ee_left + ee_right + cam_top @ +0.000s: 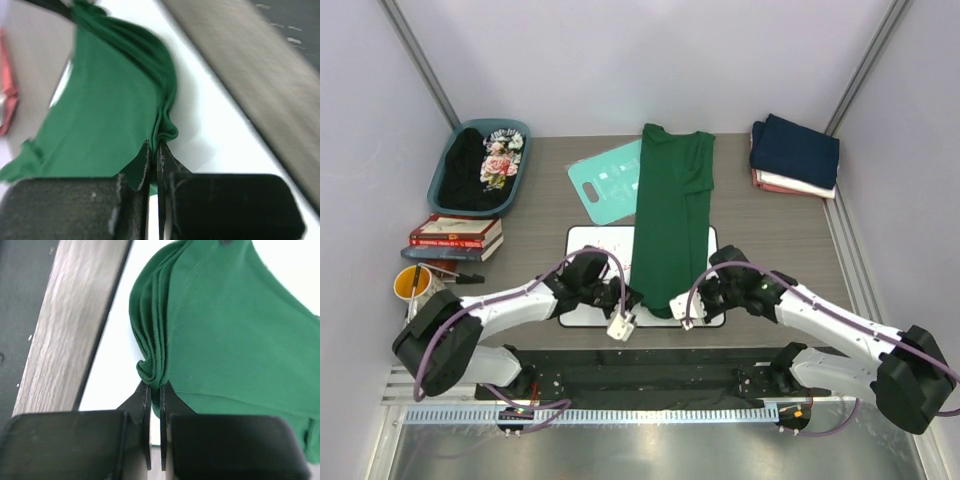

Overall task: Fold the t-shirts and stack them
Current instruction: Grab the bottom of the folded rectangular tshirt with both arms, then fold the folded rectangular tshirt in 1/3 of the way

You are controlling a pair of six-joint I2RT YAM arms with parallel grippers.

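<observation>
A dark green t-shirt (673,205) lies folded into a long strip from the table's far middle down over the whiteboard (588,243). My left gripper (638,299) is shut on the near left corner of its hem, where the green cloth (107,107) bunches between the fingers (145,160). At the near right corner my right gripper (686,312) is shut on the layered green hem (155,371). Folded navy, white and reddish t-shirts (795,153) are stacked at the far right. A black floral-print t-shirt (485,163) fills the basket.
A blue-grey basket (523,135) stands at the far left. A teal plastic board (605,182) lies partly under the green shirt. Books (455,236) and a yellow cup (410,284) with a tool sit at the left edge. A black mat (640,375) runs along the near edge.
</observation>
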